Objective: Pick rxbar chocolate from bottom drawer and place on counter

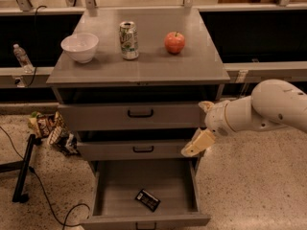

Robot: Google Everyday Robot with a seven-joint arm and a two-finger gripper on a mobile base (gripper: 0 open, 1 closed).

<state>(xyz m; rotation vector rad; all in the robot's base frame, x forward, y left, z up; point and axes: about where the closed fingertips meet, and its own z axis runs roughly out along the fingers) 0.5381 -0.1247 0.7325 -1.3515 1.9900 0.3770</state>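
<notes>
The rxbar chocolate (147, 199) is a small black bar lying flat on the floor of the bottom drawer (115, 186), which is pulled out wide, about midway across it. The counter (144, 68) is the grey top of the cabinet. My gripper (201, 124) hangs on the white arm at the cabinet's right front corner, level with the middle drawer, above and to the right of the bar. Its two pale fingers (197, 143) are spread apart and hold nothing.
On the counter stand a white bowl (80, 46), a soda can (128, 40) and a red apple (174, 42). Snack bags (50, 128), a black stand (23, 172) and a cable lie on the floor at left. A water bottle (21, 56) stands on the left ledge.
</notes>
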